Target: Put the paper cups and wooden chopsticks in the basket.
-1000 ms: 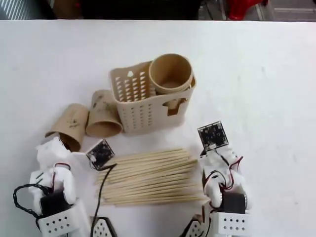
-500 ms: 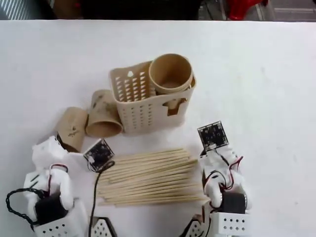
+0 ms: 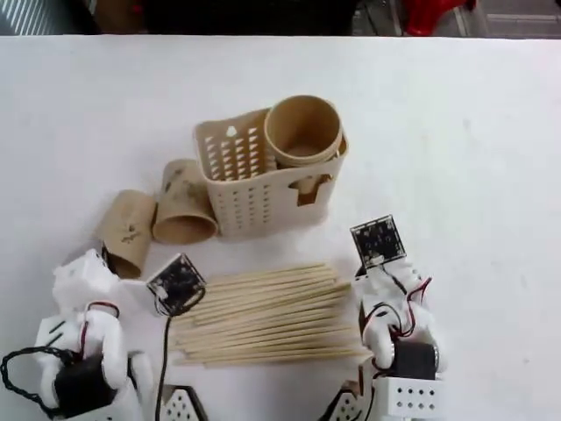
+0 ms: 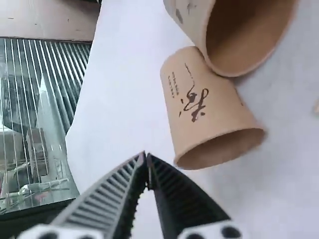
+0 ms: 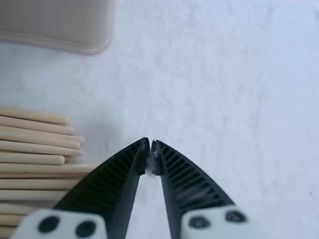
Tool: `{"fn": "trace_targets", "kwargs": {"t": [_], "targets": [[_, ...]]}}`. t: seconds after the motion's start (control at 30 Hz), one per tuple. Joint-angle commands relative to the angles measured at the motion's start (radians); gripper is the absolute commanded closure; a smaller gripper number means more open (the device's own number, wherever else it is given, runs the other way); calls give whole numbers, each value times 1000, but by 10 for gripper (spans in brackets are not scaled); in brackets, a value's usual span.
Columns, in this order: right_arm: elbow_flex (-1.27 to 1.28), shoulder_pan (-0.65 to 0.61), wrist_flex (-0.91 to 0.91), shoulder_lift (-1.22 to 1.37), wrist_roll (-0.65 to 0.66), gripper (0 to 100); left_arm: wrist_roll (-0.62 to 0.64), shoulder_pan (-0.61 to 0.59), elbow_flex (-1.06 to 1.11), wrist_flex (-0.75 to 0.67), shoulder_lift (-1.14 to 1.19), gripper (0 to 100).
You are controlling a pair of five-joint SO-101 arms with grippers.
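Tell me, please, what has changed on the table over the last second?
The left pincer drew back toward its base, away from the outer cup, and is shut and empty. That cup swung slightly toward the neighbour cup. The right pincer, chopsticks and basket with its upright cup stayed put.

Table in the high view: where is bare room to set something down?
Bare: the table right of the basket, and the strip beyond it. Crowded: the two lying cups at its left and the chopsticks on its near side.
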Motion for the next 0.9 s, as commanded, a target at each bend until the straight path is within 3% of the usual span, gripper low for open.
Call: {"fn": "trace_targets", "kwargs": {"t": [0.0, 0.23, 0.33, 0.47, 0.63, 0.8, 0.87], "targets": [[9, 2, -18, 1, 12, 981, 69, 48, -143, 127, 21, 979], [9, 2, -18, -1, 12, 981, 328, 76, -425, 215, 384, 975], [9, 2, -18, -1, 12, 981, 387, 73, -517, 232, 595, 909], [9, 2, -18, -1, 12, 981, 385, 71, -589, 287, 819, 775], [9, 2, -18, -1, 14, 981, 370, 1, -606, 219, 935, 759], [9, 2, -18, -1, 14, 981, 123, -196, -595, 28, 944, 758], [9, 2, -19, -1, 14, 981, 86, -255, -577, -40, 947, 758]]}}
